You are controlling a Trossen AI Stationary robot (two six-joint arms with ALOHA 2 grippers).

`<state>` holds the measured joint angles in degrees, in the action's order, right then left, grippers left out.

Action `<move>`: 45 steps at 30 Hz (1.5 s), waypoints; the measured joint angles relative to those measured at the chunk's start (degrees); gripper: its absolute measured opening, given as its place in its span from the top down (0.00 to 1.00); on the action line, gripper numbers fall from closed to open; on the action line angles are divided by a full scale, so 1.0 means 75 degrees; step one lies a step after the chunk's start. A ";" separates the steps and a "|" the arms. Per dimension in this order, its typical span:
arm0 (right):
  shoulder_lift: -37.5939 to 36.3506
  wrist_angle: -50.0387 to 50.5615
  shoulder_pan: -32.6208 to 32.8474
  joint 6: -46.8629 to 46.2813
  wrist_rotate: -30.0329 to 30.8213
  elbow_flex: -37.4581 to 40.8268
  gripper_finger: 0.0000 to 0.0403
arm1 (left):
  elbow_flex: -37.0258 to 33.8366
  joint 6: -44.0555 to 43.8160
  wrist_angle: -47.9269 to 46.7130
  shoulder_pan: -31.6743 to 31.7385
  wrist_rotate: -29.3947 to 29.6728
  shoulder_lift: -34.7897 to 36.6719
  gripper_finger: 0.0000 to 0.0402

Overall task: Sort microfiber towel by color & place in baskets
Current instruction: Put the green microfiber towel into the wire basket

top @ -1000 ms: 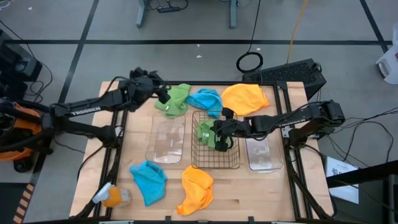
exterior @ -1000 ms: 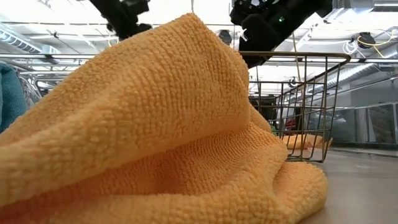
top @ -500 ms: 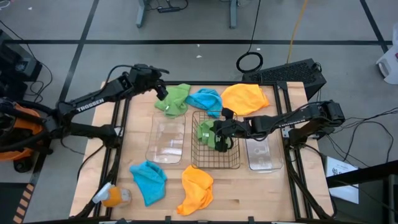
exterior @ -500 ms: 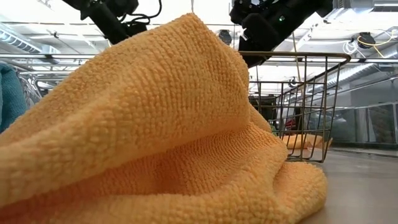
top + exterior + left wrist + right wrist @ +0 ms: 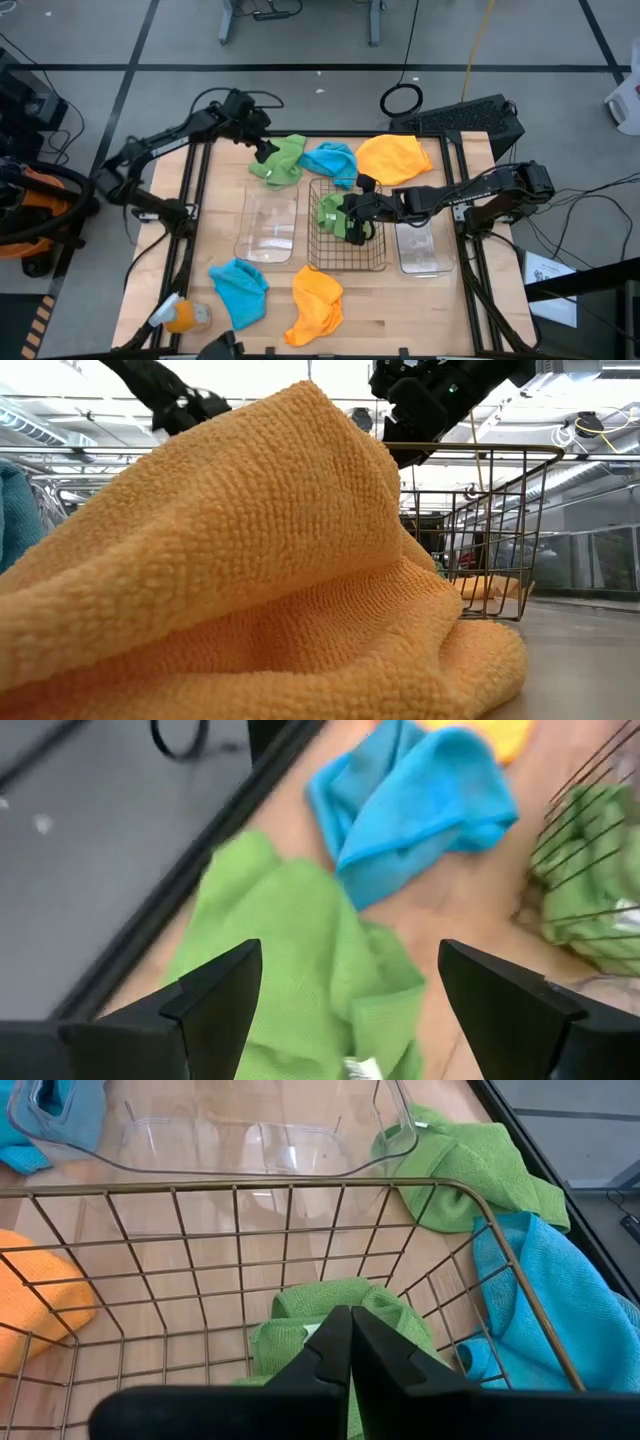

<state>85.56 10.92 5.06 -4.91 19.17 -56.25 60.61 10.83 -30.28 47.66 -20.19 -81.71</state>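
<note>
**Sorting status: one green towel binned, five towels outstanding**

Completed: one green towel (image 5: 331, 212) lies inside the wire mesh basket (image 5: 378, 262) at the centre of the tabletop (image 5: 400, 310).

Outstanding: five towels lie loose on the tabletop. At the far edge, a second green towel (image 5: 280, 160) lies just beside a blue towel (image 5: 331, 160), with an orange towel (image 5: 395, 157) next in the row. At the near edge, a second blue towel (image 5: 239, 290) and a second orange towel (image 5: 316, 305) lie close together. Both clear baskets, the left one (image 5: 268, 226) and the right one (image 5: 423, 250), hold nothing.

Claw states:
- Right claw (image 5: 357, 232): clenched, empty, positioned over the mesh basket, well above the binned green towel. The right wrist view shows its fingers pressed together with no cloth between them.
- Left claw (image 5: 262, 152): released, jaws spread, positioned at the edge of the loose green towel. Nothing is held.

Assessment: the task is at an early stage. The left claw appears to be lined up for the loose green towel, which belongs in the mesh basket.
</note>
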 joint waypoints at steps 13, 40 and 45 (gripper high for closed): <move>0.0002 0.0019 0.0240 -0.0055 -0.0001 0.0000 1.00 | 0.0028 0.0239 -0.0151 0.0044 -0.0795 -0.1925 0.23; 0.0003 0.0011 0.0241 -0.0031 -0.0001 0.0000 1.00 | 0.0028 0.1010 0.0218 -0.0023 -0.0435 -0.3012 0.95; 0.0003 0.0016 0.0241 -0.0027 0.0000 0.0000 1.00 | 0.0035 0.1000 0.0363 -0.0020 -0.0436 -0.2883 0.97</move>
<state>85.58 11.05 6.87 -5.11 19.16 -56.25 60.87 18.33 -27.56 47.51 -23.46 -103.33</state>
